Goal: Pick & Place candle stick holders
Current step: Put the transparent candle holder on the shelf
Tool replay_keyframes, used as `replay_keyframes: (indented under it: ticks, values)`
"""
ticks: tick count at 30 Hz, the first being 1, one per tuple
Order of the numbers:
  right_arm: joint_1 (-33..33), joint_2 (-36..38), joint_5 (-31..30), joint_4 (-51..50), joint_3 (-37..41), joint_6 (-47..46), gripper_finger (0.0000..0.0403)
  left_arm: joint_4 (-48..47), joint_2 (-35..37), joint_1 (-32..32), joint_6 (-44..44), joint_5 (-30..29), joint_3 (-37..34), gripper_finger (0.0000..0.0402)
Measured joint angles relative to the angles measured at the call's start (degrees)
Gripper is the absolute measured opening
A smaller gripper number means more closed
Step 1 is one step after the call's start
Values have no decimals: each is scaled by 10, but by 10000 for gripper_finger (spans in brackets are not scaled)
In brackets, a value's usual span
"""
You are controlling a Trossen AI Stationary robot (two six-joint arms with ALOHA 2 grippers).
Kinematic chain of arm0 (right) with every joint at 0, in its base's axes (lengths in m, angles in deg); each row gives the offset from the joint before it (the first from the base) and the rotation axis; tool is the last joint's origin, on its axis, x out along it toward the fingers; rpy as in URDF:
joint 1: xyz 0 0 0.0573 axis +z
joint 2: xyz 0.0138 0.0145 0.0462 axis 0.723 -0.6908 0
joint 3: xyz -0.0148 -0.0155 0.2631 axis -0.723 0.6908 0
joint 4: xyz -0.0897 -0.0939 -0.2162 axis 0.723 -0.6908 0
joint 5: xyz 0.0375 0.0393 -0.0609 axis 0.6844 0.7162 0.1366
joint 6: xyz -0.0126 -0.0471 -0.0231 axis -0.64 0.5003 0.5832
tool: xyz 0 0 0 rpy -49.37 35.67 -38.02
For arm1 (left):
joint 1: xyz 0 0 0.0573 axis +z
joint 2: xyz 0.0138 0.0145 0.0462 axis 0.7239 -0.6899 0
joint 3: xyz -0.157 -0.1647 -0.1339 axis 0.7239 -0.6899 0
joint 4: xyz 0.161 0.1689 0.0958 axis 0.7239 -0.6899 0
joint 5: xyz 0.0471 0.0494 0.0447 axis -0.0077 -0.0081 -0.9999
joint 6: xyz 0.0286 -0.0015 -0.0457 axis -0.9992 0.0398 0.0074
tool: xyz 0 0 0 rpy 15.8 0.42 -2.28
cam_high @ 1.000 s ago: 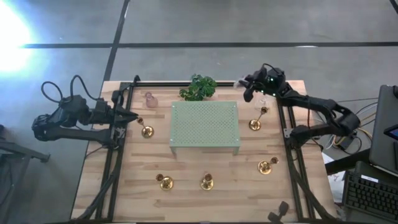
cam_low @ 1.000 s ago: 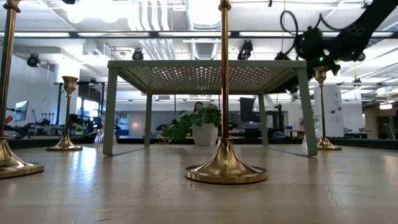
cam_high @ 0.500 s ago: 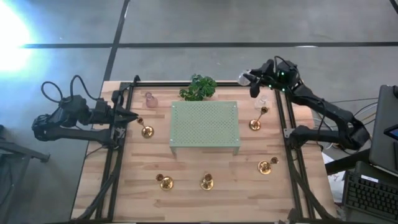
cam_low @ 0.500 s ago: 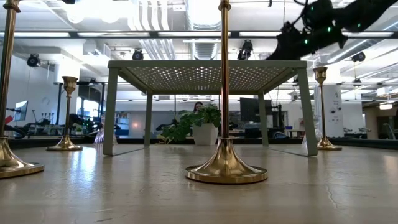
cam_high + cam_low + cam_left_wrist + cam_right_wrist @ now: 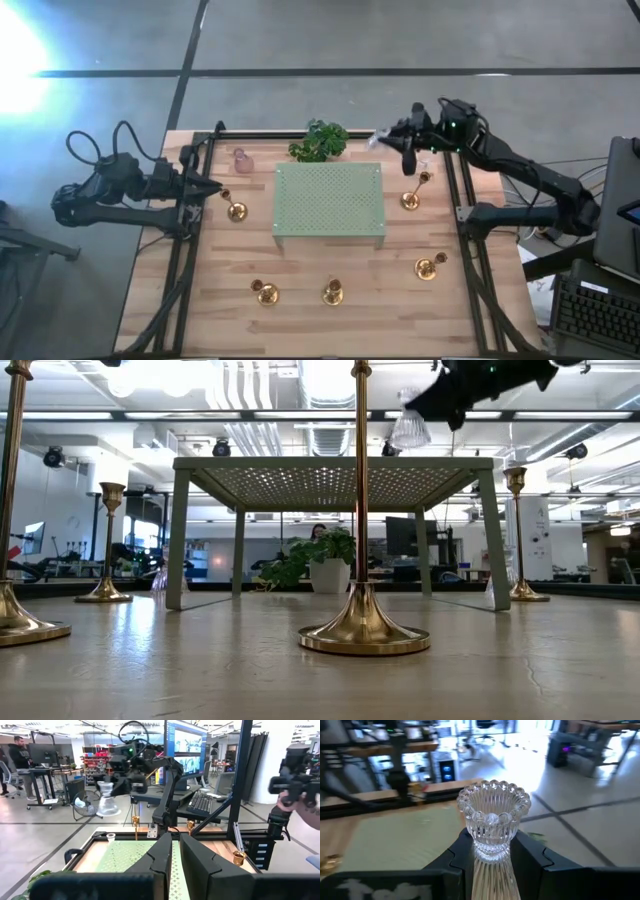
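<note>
My right gripper (image 5: 403,150) is shut on a clear ribbed glass candle holder (image 5: 492,822). It is held high above the table near the far right corner of the pale green perforated stand (image 5: 330,200), and also shows in the low view (image 5: 410,428) and the left wrist view (image 5: 106,800). Several gold brass holders stand on their round bases on the table (image 5: 237,211) (image 5: 410,198) (image 5: 427,267). A pink glass holder (image 5: 241,160) stands at the far left. My left gripper (image 5: 215,188) waits at the table's left edge, shut and empty. My right gripper pinches the glass holder's narrow neck (image 5: 490,851) between its two fingers, just under the beaded cup. The fingers (image 5: 527,855) come at it roughly level from the table's right. The holder is about upright, cup up, its flared foot below the fingers, lifted clear of everything.
A leafy green plant (image 5: 318,140) stands behind the stand at the far edge. Two more brass holders (image 5: 333,293) (image 5: 266,293) stand near the front edge. Black rails run along the table's left and right sides. People show in the room beyond.
My right gripper has risen from the table's far right corner with the clear glass holder. It is now near the stand's far right corner. The holder is now lifted clear of the table.
</note>
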Motion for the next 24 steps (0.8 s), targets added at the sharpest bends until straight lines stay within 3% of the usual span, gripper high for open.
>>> replay_keyframes:
  ticks: [13,24]
  values:
    - [142,-5,-67,-1,3,-39,90,0,0,0,0,0,0,45]
    - [231,-5,-162,-8,28,-48,90,0,0,0,0,0,0,45]
